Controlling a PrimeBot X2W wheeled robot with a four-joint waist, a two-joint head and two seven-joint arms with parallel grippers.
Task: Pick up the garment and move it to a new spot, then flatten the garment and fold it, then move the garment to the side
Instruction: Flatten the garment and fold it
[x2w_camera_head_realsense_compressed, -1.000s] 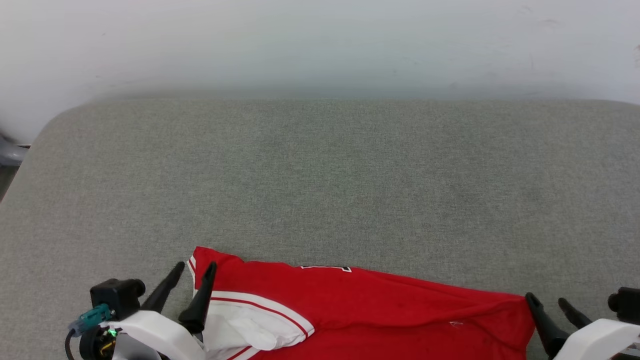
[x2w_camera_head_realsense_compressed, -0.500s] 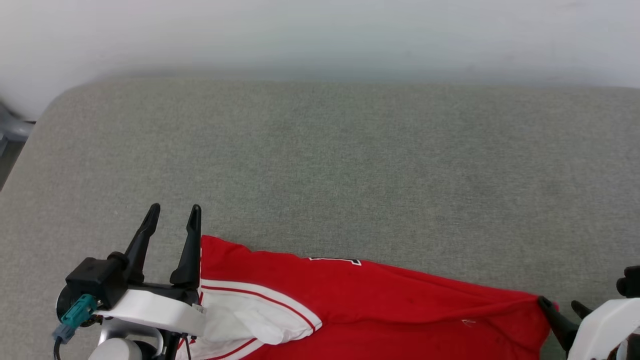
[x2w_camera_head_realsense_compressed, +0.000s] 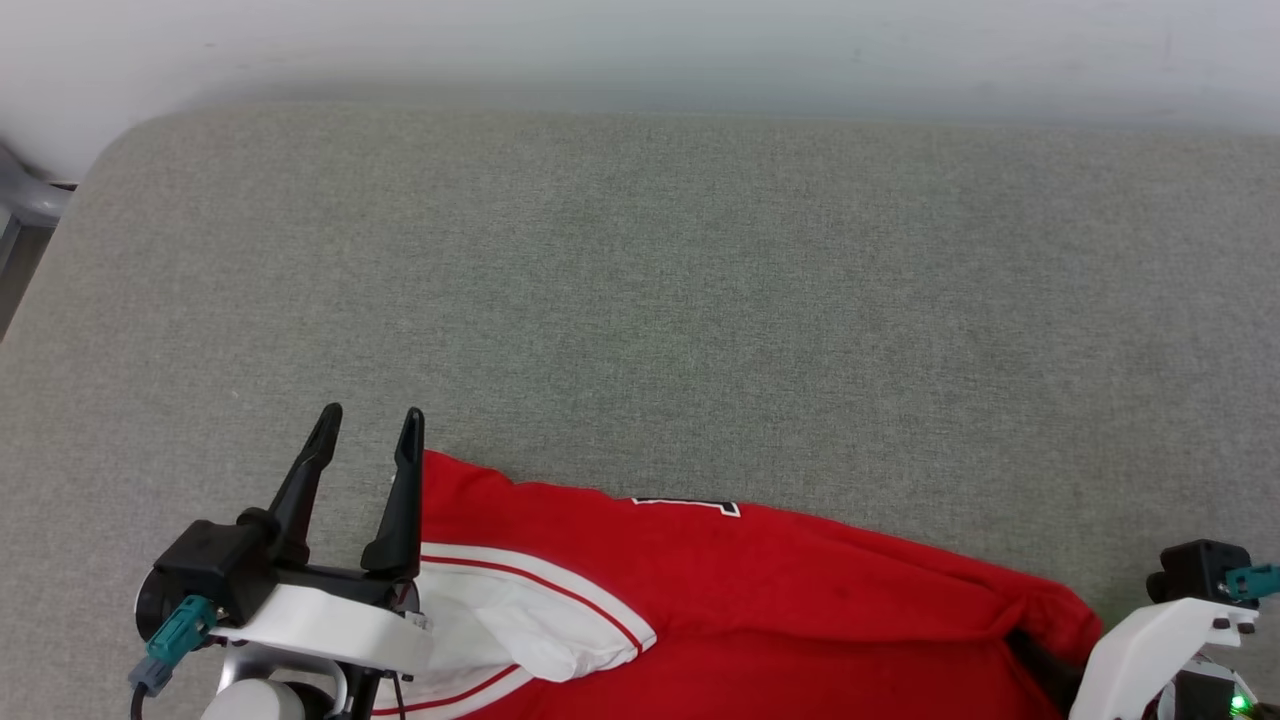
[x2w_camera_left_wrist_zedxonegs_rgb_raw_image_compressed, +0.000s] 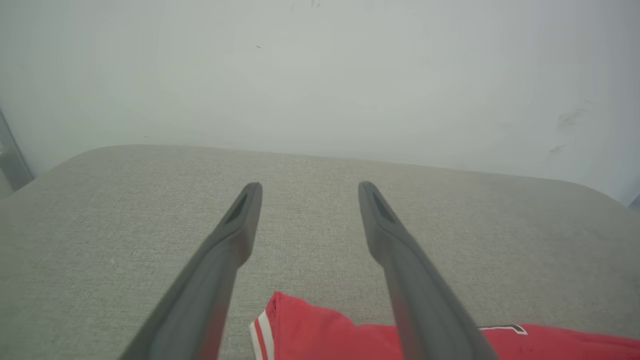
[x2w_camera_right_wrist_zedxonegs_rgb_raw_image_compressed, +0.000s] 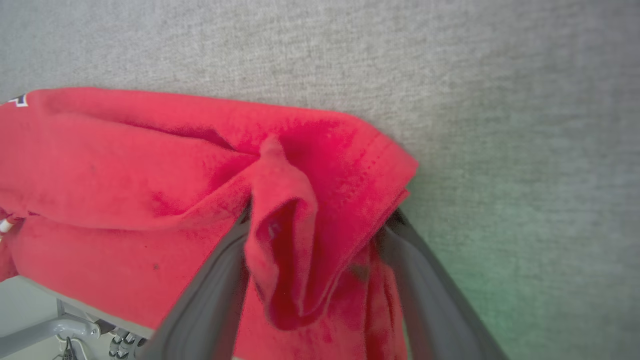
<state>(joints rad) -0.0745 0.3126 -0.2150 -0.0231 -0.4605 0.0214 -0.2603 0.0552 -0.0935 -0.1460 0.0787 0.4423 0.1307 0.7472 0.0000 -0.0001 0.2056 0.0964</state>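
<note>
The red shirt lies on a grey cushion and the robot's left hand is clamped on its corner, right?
No: the left hand is open, holding nothing, as the left wrist view shows. The red shirt lies on the grey cushion.

the right gripper (x2w_camera_right_wrist_zedxonegs_rgb_raw_image_compressed: 320, 212) stands with its two dark fingers (x2w_camera_right_wrist_zedxonegs_rgb_raw_image_compressed: 210, 295) spread wide, and a corner of the red garment (x2w_camera_right_wrist_zedxonegs_rgb_raw_image_compressed: 125, 165) is bunched between them. a puckered fold of cloth hangs in the gap and touches both fingers, while the stitched hem drapes over the fingertips and hides them. the rest of the garment spreads away past the view's left-hand finger, with a scrap of black, white-outlined print (x2w_camera_right_wrist_zedxonegs_rgb_raw_image_compressed: 15, 100) at its far edge. ahead of the tips and beside the other finger lies grey woven upholstery (x2w_camera_right_wrist_zedxonegs_rgb_raw_image_compressed: 475, 75). back by the gripper's base, a grey metal frame (x2w_camera_right_wrist_zedxonegs_rgb_raw_image_compressed: 50, 332) shows below the cloth.
</note>
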